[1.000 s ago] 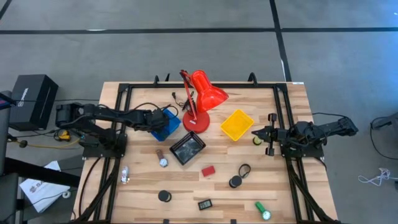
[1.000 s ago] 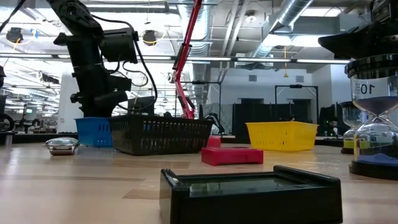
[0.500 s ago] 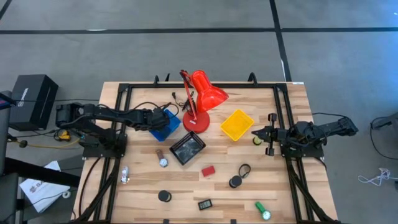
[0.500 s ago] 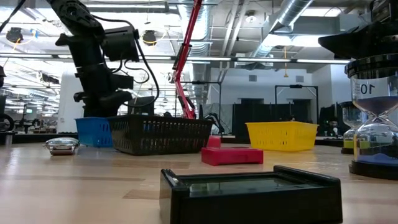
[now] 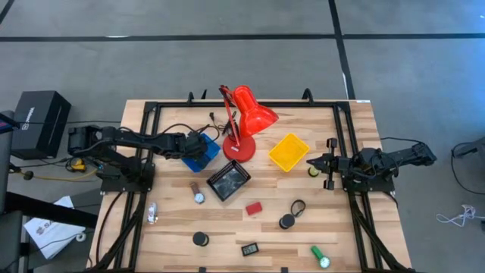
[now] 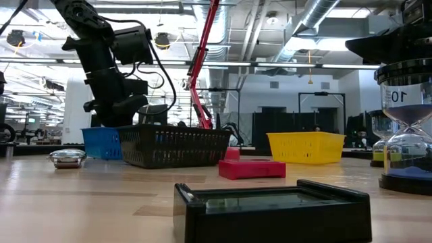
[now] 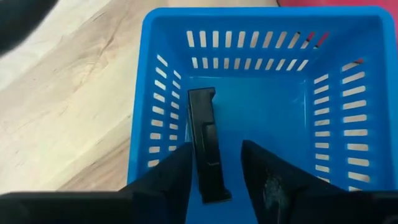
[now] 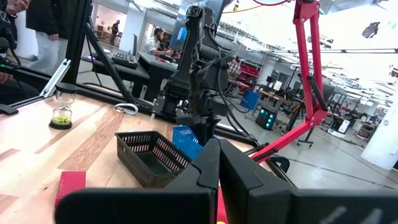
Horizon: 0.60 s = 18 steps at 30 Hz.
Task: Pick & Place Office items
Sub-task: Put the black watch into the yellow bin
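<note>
Across the frame, high view: table [image 5: 174, 227], wooden, fills the centre; items lie mostly in its lower half.
Lamp [image 5: 246, 117]: red, upper centre of the table; not a task item.
Left arm [image 5: 136, 142]: reaches in from the left edge toward the blue tray.
Right arm [image 5: 386, 161]: waits at the right edge, beside the yellow tray [image 5: 289, 152].
Black tray [image 5: 228, 180]: centre, just below the lamp base.
Blue tray [image 7: 143, 93]: left of the lamp base; holds one black bar.
Left gripper [image 7: 214, 168]: over the blue tray, fingers parted, holding nothing; the bar lies on the tray floor between the fingertips.
Right gripper [image 8: 217, 165]: fingers pressed together, empty.
Black bar [image 7: 206, 152]: long, narrow, flat; judged rigid and light.
Red block [image 5: 253, 207]: lower centre; judged stiff and light. Grip across the short sides.
Green cylinder [image 5: 320, 256]: lower right; likely to roll. Grip across the body at mid-length.
Black-capped hourglasses [image 5: 200, 239]: lower centre; tall and smooth, possibly slippery. Grip across the diameter.
Black loop [image 5: 298, 206]: right of the red block; thin, possibly flexible. Grip one side of the ring.
</note>
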Tool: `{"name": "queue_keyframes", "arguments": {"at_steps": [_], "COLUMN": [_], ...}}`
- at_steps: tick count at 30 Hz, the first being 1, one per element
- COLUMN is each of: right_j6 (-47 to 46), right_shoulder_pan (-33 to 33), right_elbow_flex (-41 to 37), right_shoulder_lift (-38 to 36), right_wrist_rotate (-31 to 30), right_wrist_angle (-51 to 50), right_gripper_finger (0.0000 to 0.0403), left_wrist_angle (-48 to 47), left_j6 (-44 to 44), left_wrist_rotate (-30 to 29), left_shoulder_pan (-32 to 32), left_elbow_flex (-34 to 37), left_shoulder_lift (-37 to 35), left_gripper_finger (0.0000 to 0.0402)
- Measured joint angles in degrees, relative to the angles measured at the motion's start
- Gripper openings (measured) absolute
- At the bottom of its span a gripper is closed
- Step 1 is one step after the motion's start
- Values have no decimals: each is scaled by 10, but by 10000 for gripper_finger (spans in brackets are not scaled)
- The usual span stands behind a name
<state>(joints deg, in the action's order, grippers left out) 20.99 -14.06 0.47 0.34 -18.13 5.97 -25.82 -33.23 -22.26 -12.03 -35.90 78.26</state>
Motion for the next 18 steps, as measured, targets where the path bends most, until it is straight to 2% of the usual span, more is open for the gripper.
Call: {"name": "queue_keyframes", "arguments": {"at_steps": [8,18], "right_j6": [0,-5], "right_shoulder_pan": [0,1], "right_elbow_flex": [0,0], "right_shoulder_lift": [0,0], "right_wrist_rotate": [0,0], "right_wrist_angle": [0,-5], "right_gripper_finger": [0,0], "left_wrist_angle": [5,19], "left_j6": [23,23], "left_wrist_rotate": [18,22], "left_shoulder_pan": [0,9], "left_elbow_flex": [0,0], "left_shoulder_lift": [-19,-140], "left_gripper_finger": [113,106]}}
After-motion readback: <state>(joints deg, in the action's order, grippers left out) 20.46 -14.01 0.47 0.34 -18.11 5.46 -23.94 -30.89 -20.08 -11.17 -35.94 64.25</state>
